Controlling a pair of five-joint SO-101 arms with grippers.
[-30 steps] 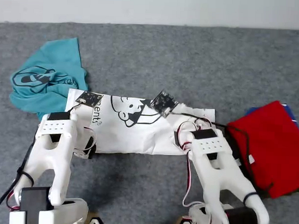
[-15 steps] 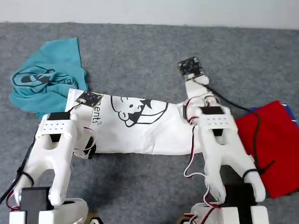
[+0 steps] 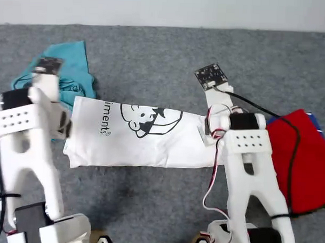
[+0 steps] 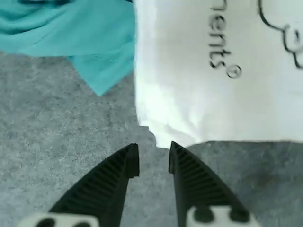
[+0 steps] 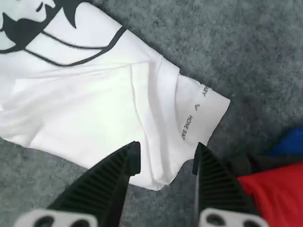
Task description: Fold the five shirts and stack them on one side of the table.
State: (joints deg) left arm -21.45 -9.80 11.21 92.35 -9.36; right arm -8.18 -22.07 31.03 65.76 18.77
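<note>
Item 1. Crumpled teal cotton shirt (image 3: 62, 80), far left, its near edge touching the white shirt's left end.

Item 2. Left gripper (image 4: 154, 158): fingers slightly parted, empty, hanging just off the near-left corner of the white shirt. The left wrist view shows this gap; in the high view the raised left arm (image 3: 23, 132) covers it.

Item 3. Long white folded shirt with black cartoon print (image 3: 140, 134), lying flat as a band across the table's middle. Bare grey felt-like table cover (image 3: 154, 57) runs wide beyond its far edge and along its near edge between the arms.

Item 4. Right gripper (image 5: 166, 158): fingers spread, empty, above the white shirt's right end.

Item 5. Folded red cotton shirt (image 3: 302, 158), far right; the right wrist view shows grey cover between it and the white shirt.

Change: the left arm, half a second ago low on the shirt's left end, has lifted and drawn leftward; the right arm has also lifted.
</note>
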